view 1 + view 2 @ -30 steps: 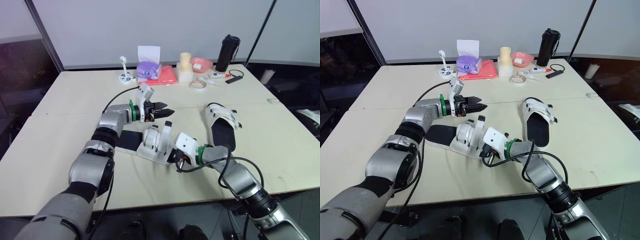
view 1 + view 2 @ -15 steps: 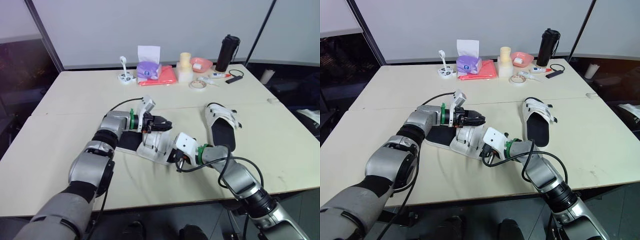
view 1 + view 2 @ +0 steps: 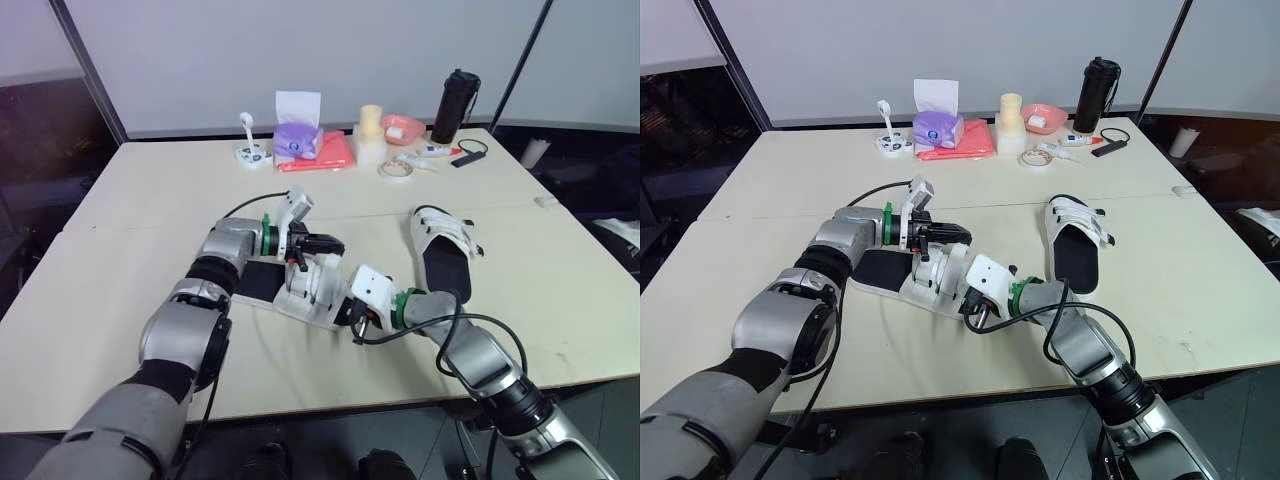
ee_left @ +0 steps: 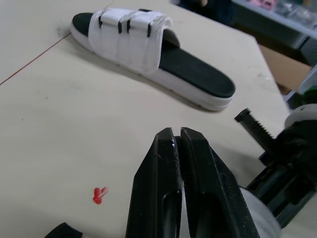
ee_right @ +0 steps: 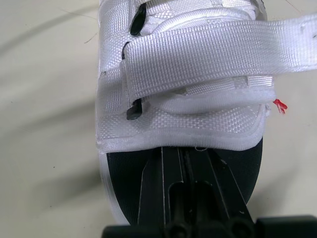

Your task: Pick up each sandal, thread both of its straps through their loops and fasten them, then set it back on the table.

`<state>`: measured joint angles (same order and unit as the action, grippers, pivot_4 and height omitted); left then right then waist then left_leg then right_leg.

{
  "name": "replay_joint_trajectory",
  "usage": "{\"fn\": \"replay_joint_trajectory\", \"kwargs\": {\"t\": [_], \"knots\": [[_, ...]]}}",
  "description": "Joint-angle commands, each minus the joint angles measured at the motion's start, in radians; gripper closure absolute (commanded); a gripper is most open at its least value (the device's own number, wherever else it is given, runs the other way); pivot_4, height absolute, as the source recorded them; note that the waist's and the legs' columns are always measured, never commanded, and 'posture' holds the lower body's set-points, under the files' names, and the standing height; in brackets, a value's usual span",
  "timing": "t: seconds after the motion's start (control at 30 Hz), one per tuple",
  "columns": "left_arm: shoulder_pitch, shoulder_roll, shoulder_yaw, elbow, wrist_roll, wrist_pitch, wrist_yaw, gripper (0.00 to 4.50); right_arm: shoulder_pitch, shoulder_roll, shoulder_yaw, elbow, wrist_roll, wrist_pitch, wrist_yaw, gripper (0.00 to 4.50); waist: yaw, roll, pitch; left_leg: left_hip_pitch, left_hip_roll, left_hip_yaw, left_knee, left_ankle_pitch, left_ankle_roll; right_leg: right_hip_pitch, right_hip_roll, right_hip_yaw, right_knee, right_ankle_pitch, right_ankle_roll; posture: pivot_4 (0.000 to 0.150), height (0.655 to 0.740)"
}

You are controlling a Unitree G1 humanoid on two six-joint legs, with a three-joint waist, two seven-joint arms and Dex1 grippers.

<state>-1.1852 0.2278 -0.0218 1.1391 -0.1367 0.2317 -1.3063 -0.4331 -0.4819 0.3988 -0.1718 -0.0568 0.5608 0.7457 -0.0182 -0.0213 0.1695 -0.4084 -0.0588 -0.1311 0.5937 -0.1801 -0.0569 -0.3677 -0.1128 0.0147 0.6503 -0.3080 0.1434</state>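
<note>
While the left gripper (image 3: 337,245) was poised with fingers pressed together over the near sandal (image 3: 310,290) at mid-table (image 3: 120,250), its strap (image 5: 208,49) was best fed squarely through the loop, the sole being steadied by the closed right gripper (image 3: 351,313), with the other sandal (image 3: 445,236) left aside.

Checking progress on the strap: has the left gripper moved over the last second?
Yes. The left gripper has come down, away from the table seam and toward the straps of the near sandal.
</note>
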Motion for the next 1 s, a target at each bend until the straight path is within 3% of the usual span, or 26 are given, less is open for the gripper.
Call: {"fn": "replay_joint_trajectory", "kwargs": {"t": [0.03,0.3,0.67,1.0], "knots": [[-0.050,0.018,0.037,-0.022,-0.037,0.029,-0.044,4.47,0.048,-0.012,0.052,0.111,-0.042,0.047,-0.004,4.50,0.000,0.000,0.000,0.000,0.000,0.000,0.000,0.000,0.000,0.000,0.000,0.000,0.000,0.000,0.000,0.150,0.7400],[-0.042,0.010,0.047,-0.019,-0.021,-0.007,-0.013,4.47,0.049,-0.012,0.053,0.111,-0.042,0.044,-0.005,4.50,0.000,0.000,0.000,0.000,0.000,0.000,0.000,0.000,0.000,0.000,0.000,0.000,0.000,0.000,0.000,0.150,0.7400],[0.028,0.002,-0.085,0.036,0.157,-0.196,0.124,4.47,0.056,-0.023,0.051,0.099,-0.043,0.048,-0.004,4.50,0.003,0.000,0.000,0.000,0.000,0.000,0.000,0.000,0.000,0.000,0.000,0.000,0.000,0.000,0.000,0.150,0.7400],[0.032,0.033,-0.194,0.065,0.273,-0.294,0.142,4.47,0.054,-0.023,0.053,0.100,-0.043,0.051,-0.005,4.50,0.002,0.000,-0.001,0.001,0.000,0.000,0.000,0.000,0.000,0.001,0.000,0.000,-0.001,0.000,0.000,0.150,0.7400]]}}
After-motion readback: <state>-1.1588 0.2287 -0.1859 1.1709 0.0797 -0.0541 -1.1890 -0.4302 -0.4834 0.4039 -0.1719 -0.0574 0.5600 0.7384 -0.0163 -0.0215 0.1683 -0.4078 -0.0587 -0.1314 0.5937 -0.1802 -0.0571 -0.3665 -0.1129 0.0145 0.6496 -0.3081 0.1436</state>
